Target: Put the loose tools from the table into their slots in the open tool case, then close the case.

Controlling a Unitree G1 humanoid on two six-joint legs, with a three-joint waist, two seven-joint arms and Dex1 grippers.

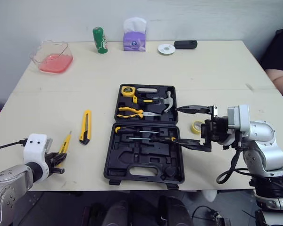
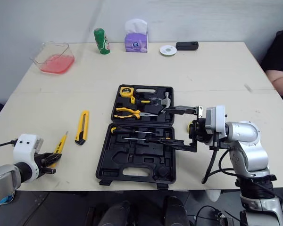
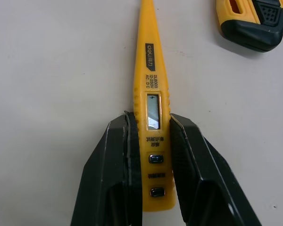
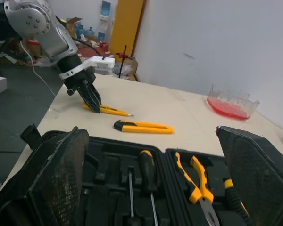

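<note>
Because the tester pen (image 1: pixel 65 142) lies at 8 o'clock from the tool case (image 1: pixel 114 162), the left gripper (image 1: pixel 56 164) is clamped on its butt end, likely for pickup. The right gripper (image 1: pixel 192 127) hovers spread wide at 3 o'clock.

Left tool (image 1: pixel 60 163) grips yellow tester pen (image 1: pixel 65 142).

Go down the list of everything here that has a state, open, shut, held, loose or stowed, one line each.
tool case: open, flat on the table.
tester pen: gripped at its rear end.
left gripper: shut on the tester pen.
right gripper: open, at the case's right edge.
utility knife: loose on the table.
pliers: seated in the case.
hammer: seated in the case.
</note>
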